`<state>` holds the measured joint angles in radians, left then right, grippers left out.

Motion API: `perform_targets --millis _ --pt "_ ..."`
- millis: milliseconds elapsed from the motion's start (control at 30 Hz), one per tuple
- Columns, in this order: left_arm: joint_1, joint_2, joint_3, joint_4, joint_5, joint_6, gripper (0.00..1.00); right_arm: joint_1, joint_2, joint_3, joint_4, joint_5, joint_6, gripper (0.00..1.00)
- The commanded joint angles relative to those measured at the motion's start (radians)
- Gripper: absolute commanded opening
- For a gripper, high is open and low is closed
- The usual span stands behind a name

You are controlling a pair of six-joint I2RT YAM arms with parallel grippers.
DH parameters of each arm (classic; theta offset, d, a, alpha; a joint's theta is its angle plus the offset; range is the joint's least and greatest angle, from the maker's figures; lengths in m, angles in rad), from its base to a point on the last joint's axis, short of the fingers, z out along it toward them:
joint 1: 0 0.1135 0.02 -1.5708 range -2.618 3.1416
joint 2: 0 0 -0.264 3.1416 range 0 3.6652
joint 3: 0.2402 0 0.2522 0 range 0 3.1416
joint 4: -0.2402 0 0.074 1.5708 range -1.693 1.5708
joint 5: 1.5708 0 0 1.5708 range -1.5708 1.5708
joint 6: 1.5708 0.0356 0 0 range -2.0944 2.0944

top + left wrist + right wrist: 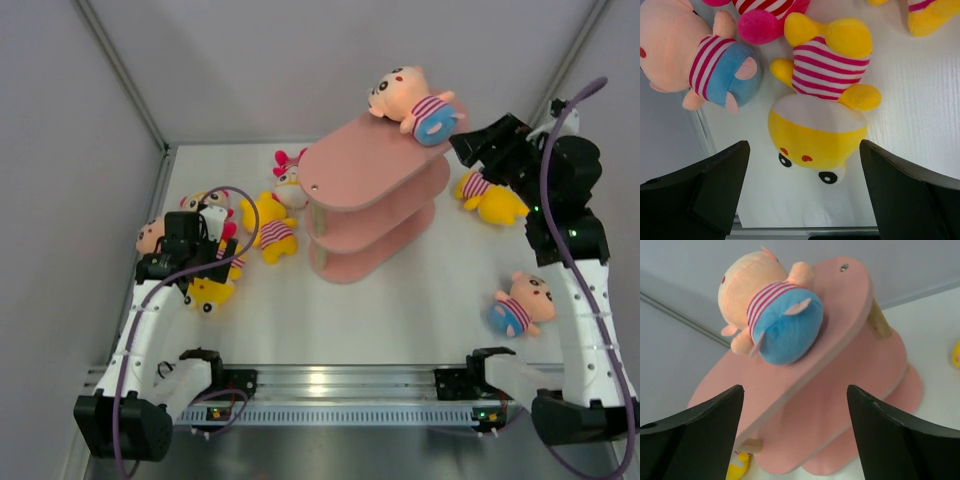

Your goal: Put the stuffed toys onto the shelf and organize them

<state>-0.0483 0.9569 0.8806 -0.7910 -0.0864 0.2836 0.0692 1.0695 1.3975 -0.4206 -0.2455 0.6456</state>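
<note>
White glossy bench [400, 310] walled by pale grey panels [250, 60], pink three-tier shelf [370, 170] mid-bench, peach toy [415, 105] lying on its top board, other stuffed toys [520, 305] scattered on the bench, left claw [804, 145] wide above a yellow toy [817, 115], right claw [795, 390] wide, empty, facing the shelf

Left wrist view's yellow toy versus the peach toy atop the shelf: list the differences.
The peach toy has peach skin and blue shorts; the yellow toy is mostly yellow. The peach toy lies on the shelf's top board; the yellow toy lies on the table. Both wear pink-and-white striped shirts.
</note>
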Motion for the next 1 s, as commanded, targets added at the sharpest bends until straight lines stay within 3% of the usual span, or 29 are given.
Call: perform_targets --millis 0,200,300,433,567,733,967 --pt "0.002 -0.020 0.018 -0.007 0.019 0.008 0.98 -0.003 -0.178 -0.077 -0.104 0.164 -0.103 0.84" --pt "0.002 -0.017 0.018 -0.007 0.025 0.008 0.98 -0.057 -0.290 -0.351 -0.185 0.313 -0.123 0.96" --pt "0.002 -0.023 0.015 -0.007 0.030 0.014 0.98 -0.182 -0.283 -0.460 -0.208 0.356 -0.083 0.99" --pt "0.001 -0.032 0.006 -0.008 0.033 0.017 0.98 -0.354 -0.279 -0.560 -0.257 0.585 0.012 0.99" --pt "0.001 -0.029 0.004 -0.010 0.040 0.020 0.98 -0.521 -0.293 -0.693 -0.218 0.615 0.064 0.99" --pt "0.001 -0.030 0.012 -0.014 0.036 0.019 0.98 -0.583 -0.241 -0.796 -0.132 0.752 0.124 0.99" --pt "0.001 -0.044 0.018 -0.030 0.020 0.011 0.98 -0.586 -0.097 -0.850 -0.037 0.675 0.120 0.99"
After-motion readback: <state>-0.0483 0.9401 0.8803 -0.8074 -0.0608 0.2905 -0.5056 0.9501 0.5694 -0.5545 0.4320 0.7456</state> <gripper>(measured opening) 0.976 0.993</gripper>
